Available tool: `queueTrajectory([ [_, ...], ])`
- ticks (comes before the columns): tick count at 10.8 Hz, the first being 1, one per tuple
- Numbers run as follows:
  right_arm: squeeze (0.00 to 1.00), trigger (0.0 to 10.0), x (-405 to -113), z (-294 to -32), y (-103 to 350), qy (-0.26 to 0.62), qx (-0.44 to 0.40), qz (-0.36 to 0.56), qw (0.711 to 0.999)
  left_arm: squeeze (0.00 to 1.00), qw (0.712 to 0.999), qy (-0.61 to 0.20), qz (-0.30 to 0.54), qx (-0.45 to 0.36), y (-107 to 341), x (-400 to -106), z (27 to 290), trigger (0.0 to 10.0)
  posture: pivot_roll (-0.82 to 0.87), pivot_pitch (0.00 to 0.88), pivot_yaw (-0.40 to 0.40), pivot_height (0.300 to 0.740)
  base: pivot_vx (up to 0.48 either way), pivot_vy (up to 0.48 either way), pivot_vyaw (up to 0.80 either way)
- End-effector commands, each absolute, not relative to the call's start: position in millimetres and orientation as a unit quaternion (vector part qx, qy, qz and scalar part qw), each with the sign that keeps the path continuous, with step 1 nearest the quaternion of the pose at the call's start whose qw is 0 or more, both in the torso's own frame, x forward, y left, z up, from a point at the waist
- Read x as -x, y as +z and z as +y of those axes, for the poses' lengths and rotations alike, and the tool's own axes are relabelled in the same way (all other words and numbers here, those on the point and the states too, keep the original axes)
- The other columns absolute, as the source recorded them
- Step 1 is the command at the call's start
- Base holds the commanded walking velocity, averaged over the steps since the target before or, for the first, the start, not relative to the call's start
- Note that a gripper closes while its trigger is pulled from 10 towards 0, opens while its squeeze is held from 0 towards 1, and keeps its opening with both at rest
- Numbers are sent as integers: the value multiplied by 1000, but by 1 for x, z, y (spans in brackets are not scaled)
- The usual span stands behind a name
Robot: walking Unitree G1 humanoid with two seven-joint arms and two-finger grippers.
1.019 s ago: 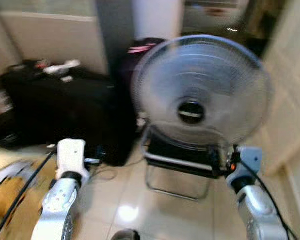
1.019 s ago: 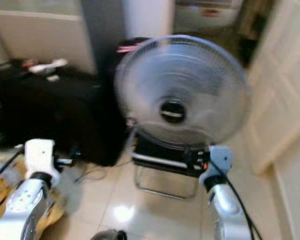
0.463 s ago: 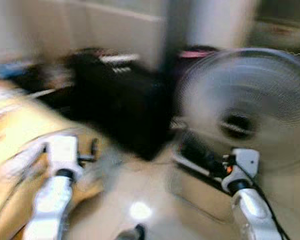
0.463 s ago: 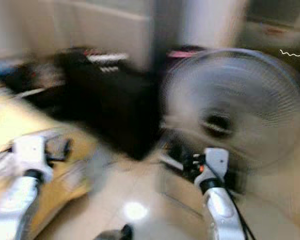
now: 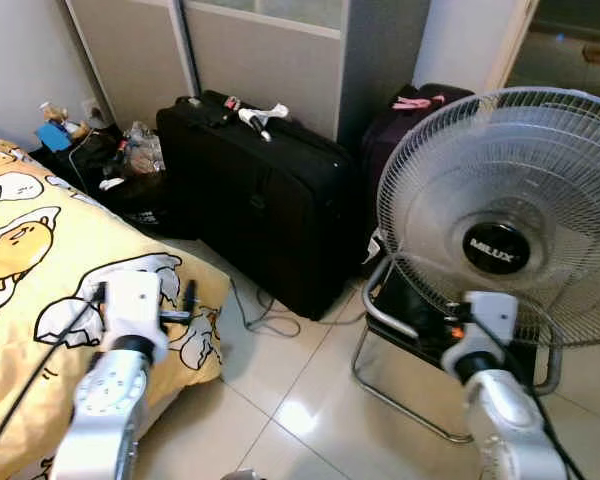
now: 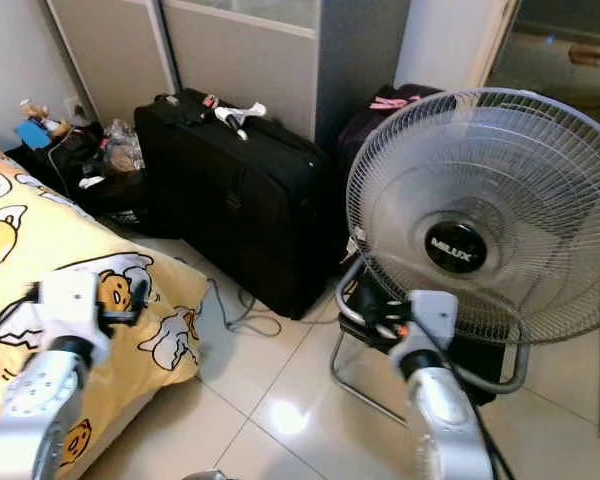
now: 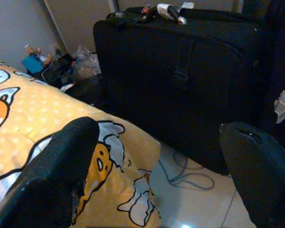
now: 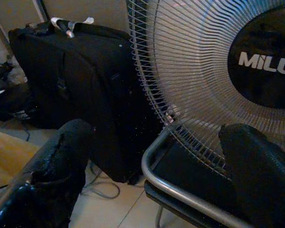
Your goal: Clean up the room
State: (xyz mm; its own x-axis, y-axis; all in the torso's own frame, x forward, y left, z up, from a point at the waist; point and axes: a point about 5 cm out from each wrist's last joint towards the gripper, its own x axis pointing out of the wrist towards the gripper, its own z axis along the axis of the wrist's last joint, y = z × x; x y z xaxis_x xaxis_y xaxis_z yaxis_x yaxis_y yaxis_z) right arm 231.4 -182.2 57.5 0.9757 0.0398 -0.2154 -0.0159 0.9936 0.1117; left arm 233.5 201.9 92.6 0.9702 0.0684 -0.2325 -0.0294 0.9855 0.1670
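Scanning room | both fingers spread, empty: left gripper (image 7: 156, 175), right gripper (image 8: 156, 175) | you pick one target near suitcase (image 5: 260, 200), skirt fan (image 5: 500, 215).

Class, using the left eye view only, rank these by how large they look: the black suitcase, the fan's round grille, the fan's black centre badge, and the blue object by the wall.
1-2. Black suitcase and fan grille: too similar to rank, and the fan is cropped and nearer.
3. Centre badge.
4. Blue object.
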Motion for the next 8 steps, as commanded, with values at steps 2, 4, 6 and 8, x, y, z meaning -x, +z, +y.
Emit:
queueTrajectory([
  [2,1000,10000,-241,-174,61,29,-66,108,992,0,989,20,112,-95,98,-242,201,10000,-47,0,36,740,0,0,0],
  [4,1000,10000,-248,-176,64,31,-59,101,993,0,989,18,113,-97,96,-246,199,10000,-55,0,31,740,0,0,394],
  [6,1000,10000,-250,-179,64,29,-58,104,992,0,989,23,113,-96,96,-249,201,10000,-55,0,29,740,0,0,778],
  [8,1000,10000,-251,-179,64,29,-56,107,992,0,989,25,113,-94,96,-250,201,10000,-52,0,32,740,0,126,587],
])
